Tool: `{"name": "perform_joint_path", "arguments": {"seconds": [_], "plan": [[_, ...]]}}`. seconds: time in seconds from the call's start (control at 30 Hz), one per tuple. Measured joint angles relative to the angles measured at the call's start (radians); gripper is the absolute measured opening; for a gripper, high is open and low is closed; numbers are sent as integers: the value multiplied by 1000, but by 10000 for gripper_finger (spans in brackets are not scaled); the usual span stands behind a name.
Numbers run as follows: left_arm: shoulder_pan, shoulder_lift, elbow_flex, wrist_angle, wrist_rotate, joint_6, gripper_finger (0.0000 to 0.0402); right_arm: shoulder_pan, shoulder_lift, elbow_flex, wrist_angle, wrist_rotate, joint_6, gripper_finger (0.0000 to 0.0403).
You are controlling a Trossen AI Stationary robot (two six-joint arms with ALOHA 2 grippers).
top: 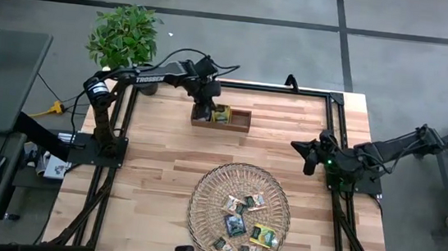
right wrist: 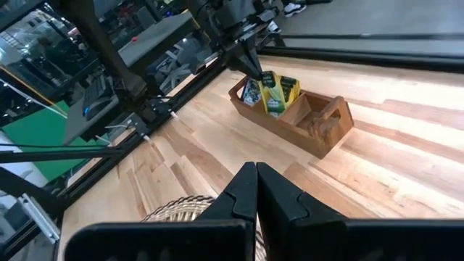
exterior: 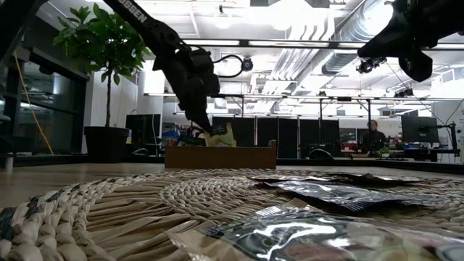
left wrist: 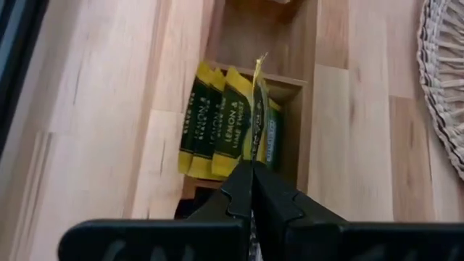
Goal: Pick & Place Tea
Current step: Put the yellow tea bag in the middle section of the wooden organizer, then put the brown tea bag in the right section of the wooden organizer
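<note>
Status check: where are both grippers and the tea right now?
Left gripper shut on a tea sachet, over the wooden box. Right gripper shut, empty, parked at table's right edge. More sachets in woven tray. Nothing blocking.

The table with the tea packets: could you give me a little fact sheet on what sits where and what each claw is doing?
Left claw: shut on a yellow sachet, held over the wooden box
Box contents: several yellow sachets standing in the middle compartment, others in one end; the other end looks empty
Woven tray: near edge of the table, holding loose sachets
Right claw: shut, empty, waiting at the table's right side
Potted plant: beyond the far left corner
</note>
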Motion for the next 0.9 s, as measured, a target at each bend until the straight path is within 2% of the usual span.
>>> {"name": "perform_joint_path", "arguments": {"seconds": [0.13,0.37,0.5,0.7,0.9], "plan": [[0,0,0,-4,2,15,29,-19,0,0,0,-28,6,0],[0,0,0,1,-48,17,119,-53,24,0,0,-57,21,0],[0,0,0,3,-89,17,156,-69,49,0,6,-89,29,0],[1,0,19,-30,-147,-1,185,-92,80,0,7,-124,31,0],[0,-1,103,-74,-166,-72,189,-118,84,0,8,-192,18,0]]}}
